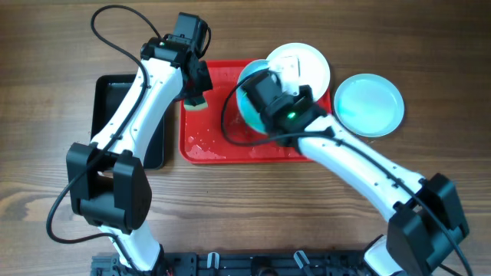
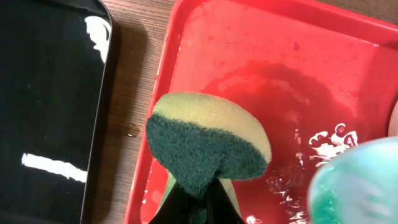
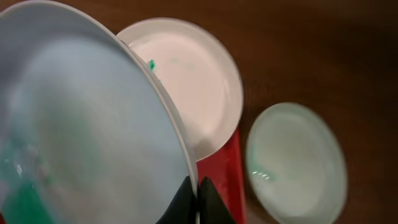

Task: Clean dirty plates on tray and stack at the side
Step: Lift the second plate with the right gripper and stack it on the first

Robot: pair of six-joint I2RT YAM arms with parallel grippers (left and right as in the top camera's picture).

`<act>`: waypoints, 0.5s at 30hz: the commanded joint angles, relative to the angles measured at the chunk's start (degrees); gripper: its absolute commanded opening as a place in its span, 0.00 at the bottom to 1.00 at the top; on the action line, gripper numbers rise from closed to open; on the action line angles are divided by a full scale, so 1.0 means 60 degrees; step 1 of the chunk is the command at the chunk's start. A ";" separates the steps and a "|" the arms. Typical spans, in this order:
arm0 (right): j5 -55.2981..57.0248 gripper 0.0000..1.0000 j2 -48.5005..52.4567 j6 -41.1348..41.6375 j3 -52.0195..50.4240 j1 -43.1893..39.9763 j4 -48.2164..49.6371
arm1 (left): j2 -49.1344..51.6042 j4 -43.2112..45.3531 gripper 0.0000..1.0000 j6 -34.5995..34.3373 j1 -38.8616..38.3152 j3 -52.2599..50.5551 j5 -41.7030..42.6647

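My right gripper [image 3: 198, 200] is shut on the rim of a pale turquoise plate [image 3: 81, 124] and holds it tilted above the red tray [image 1: 211, 142]; green smear shows low on it [image 2: 357, 183]. The plate's edge shows left of the right wrist overhead [image 1: 244, 100]. A white plate [image 1: 307, 65] with a little green rests on the tray's far right corner [image 3: 186, 81]. A second turquoise plate [image 1: 370, 105] lies on the table right of the tray [image 3: 298, 165]. My left gripper [image 2: 198, 202] is shut on a yellow-green sponge [image 2: 208, 143] over the tray's left edge [image 1: 196, 101].
A smaller black tray [image 1: 107, 100] lies left of the red tray, a strip of wood between them [image 2: 127, 93]. Water film and droplets sit on the red tray's floor [image 2: 311, 134].
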 commanded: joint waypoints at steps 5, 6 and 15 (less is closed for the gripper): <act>0.6025 0.04 -0.0058 -0.0408 0.0102 0.1894 0.0026 | 0.0131 0.0135 0.04 -0.0171 0.0069 -0.0324 0.0102; 0.6328 0.04 -0.0058 -0.0408 0.0102 0.2033 0.0029 | 0.0131 0.0135 0.04 -0.0171 0.0069 -0.0324 0.0102; 0.7034 0.04 -0.0058 -0.0426 0.0102 0.2554 0.0029 | 0.0131 0.0138 0.04 -0.0168 0.0069 -0.0324 0.0102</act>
